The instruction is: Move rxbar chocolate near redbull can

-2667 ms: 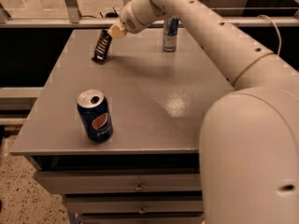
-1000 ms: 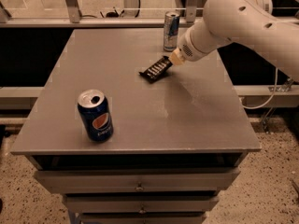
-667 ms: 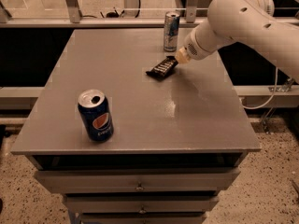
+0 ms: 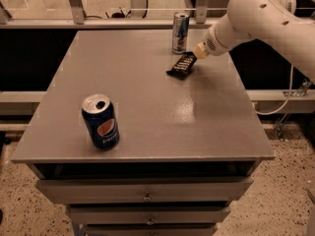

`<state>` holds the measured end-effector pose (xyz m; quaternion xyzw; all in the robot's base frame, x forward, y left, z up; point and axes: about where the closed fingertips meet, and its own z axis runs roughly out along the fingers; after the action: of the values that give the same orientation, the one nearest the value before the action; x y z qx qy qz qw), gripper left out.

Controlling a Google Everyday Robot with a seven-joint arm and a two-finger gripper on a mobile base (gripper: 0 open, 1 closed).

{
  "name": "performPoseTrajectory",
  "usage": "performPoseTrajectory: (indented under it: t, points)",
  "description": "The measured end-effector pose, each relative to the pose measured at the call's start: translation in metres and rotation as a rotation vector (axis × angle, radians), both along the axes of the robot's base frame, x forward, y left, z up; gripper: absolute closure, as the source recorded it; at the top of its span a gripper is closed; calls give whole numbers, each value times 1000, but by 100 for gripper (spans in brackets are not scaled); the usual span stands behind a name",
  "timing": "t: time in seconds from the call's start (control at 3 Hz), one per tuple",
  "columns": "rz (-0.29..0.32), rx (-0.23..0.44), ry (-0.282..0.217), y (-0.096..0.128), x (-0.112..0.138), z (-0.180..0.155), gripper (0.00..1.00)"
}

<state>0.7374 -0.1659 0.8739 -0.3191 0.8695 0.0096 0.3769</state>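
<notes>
In under three seconds I have carried the rxbar chocolate (image 4: 180, 66) from the far left of the table (image 4: 147, 107) across to its right rear part; in the last second it has crept closer to the redbull can (image 4: 180, 27) and sunk lower; its near end now seems to rest on the tabletop, though the dark wrapper against its own shadow makes that hard to be sure of. My gripper (image 4: 196, 54) sits at the bar's raised far end, just right of the can; it still clamps the wrapper. The bar lies just in front of the upright can, apart from it; the Pepsi can (image 4: 101, 123) stands well away at front left. I judge the carrying nearly done; only the last short stretch, freeing the bar and backing off without nudging the can is left.
</notes>
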Motion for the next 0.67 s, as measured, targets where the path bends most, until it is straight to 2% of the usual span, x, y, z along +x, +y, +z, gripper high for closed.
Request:
performPoseTrajectory:
  t: [0.67]
  points:
    - [-78,28,-66,-28,21,15,100]
